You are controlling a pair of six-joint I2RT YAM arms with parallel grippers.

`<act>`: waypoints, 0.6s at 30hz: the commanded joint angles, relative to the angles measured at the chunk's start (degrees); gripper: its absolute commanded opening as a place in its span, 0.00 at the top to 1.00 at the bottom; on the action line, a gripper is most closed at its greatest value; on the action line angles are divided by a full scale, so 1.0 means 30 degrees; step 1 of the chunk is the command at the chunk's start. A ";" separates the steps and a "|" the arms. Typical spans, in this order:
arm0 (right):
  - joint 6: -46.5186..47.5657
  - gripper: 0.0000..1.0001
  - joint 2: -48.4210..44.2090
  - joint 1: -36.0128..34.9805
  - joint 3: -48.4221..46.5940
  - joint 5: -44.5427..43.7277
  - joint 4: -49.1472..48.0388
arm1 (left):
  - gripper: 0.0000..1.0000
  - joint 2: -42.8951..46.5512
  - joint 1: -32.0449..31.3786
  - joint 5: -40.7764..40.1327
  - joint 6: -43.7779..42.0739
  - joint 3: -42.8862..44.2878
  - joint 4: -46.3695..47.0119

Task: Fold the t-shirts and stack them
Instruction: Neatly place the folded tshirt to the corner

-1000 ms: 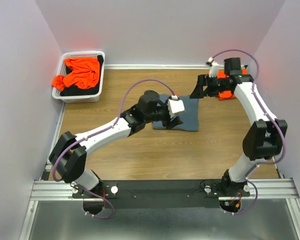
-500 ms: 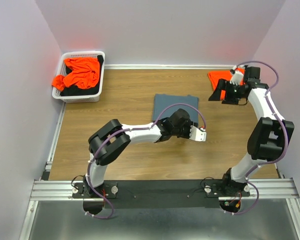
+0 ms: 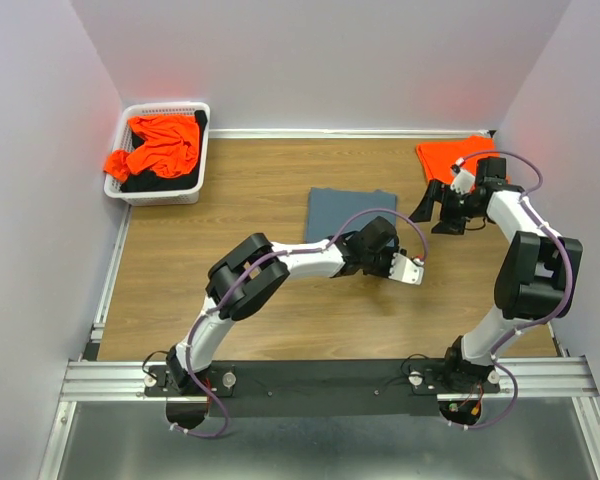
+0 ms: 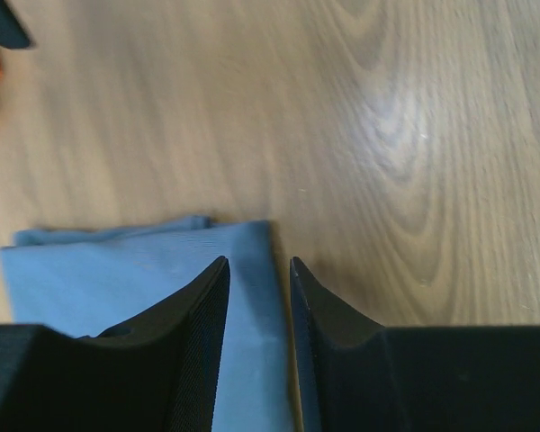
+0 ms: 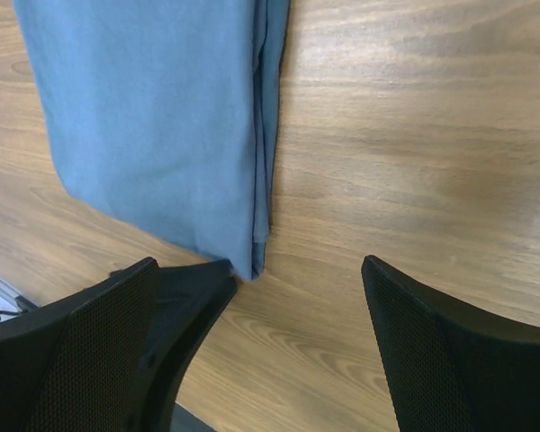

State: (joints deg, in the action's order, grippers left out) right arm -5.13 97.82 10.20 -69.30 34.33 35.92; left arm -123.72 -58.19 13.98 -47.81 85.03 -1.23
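The slate blue-grey t-shirt (image 3: 348, 212) lies folded into a flat rectangle at the middle of the wooden table (image 3: 250, 190), its cloth smooth and matte against the glossy grain. A second folded t-shirt (image 3: 448, 155), bright orange, sits in the far right corner, and more orange t-shirts (image 3: 162, 143) are heaped, crumpled, in the white slotted basket (image 3: 170, 107) at the far left. The left gripper (image 3: 407, 268) hangs just off the blue shirt's near right corner. Its wrist view shows the ribbed black fingers (image 4: 198, 297) drawn almost together with only a slim gap, holding nothing, over a corner of the shirt (image 4: 117, 270). The right gripper (image 3: 432, 215) hovers between the two folded shirts. Its wrist camera shows what the overhead one cannot: the layered fold edge of the blue shirt (image 5: 162, 117), with the dimpled fingers (image 5: 90, 342) spread wide and empty.
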 commanded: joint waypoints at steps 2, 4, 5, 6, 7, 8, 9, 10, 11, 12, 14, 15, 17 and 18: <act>-0.0576 0.00 -0.0703 0.0000 0.0802 0.0804 -0.1046 | 0.59 -0.0800 -0.0055 0.0410 -0.0147 0.0630 -0.1522; -0.0576 0.00 -0.0761 0.0000 0.1037 0.0979 -0.1192 | 0.59 -0.1005 -0.0084 0.0119 -0.0147 0.0746 -0.1580; -0.0751 0.00 -0.0790 0.0000 0.1329 0.1125 -0.1425 | 0.59 -0.1267 -0.0055 0.0029 -0.0118 0.0805 -0.1639; -0.0810 0.00 -0.0849 0.0000 0.1506 0.1242 -0.1601 | 0.59 -0.1356 -0.0026 -0.0001 -0.0088 0.0922 -0.1639; -0.0985 0.00 -0.1023 0.0000 0.1710 0.1562 -0.1806 | 0.62 -0.1560 0.0119 -0.0030 0.0202 0.1126 -0.1639; -0.1277 0.00 -0.1083 0.0000 0.1944 0.1798 -0.2243 | 0.64 -0.1649 0.0179 0.0028 0.0379 0.1273 -0.1639; -0.1454 0.00 -0.1112 0.0000 0.2179 0.1974 -0.2450 | 0.65 -0.1708 0.0266 0.0086 0.0526 0.1419 -0.1639; -0.1659 0.00 -0.1171 0.0000 0.2616 0.2208 -0.2713 | 0.67 -0.1796 0.0354 0.0174 0.0643 0.1740 -0.1726; -0.2038 0.00 -0.1200 0.0000 0.2882 0.2297 -0.3238 | 0.70 -0.1884 0.0471 0.0204 0.0760 0.1859 -0.1901; -0.2274 0.00 -0.1230 0.0000 0.3087 0.2356 -0.3504 | 0.71 -0.1943 0.0530 0.0233 0.0849 0.1976 -0.1961; -0.3091 0.00 -0.1230 0.0000 0.3761 0.2474 -0.4525 | 0.79 -0.1885 0.0647 0.0321 0.0820 0.2065 -0.1991; -0.3415 0.00 -0.1230 0.0000 0.3966 0.2532 -0.4881 | 0.83 -0.1856 0.0648 0.0350 0.0849 0.2065 -0.1991; -0.3943 0.00 -0.1172 0.0000 0.4581 0.2825 -0.5584 | 0.95 -0.1680 0.0677 0.0554 0.0936 0.2036 -0.1991; -0.4584 0.00 -0.1113 0.0000 0.4816 0.2941 -0.6341 | 0.98 -0.1447 0.0706 0.0875 0.1053 0.2007 -0.2020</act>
State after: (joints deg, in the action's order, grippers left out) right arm -12.84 95.50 10.20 -57.47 40.23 24.77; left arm -128.07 -56.62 14.24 -46.17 90.52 -4.75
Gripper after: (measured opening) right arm 0.998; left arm 0.077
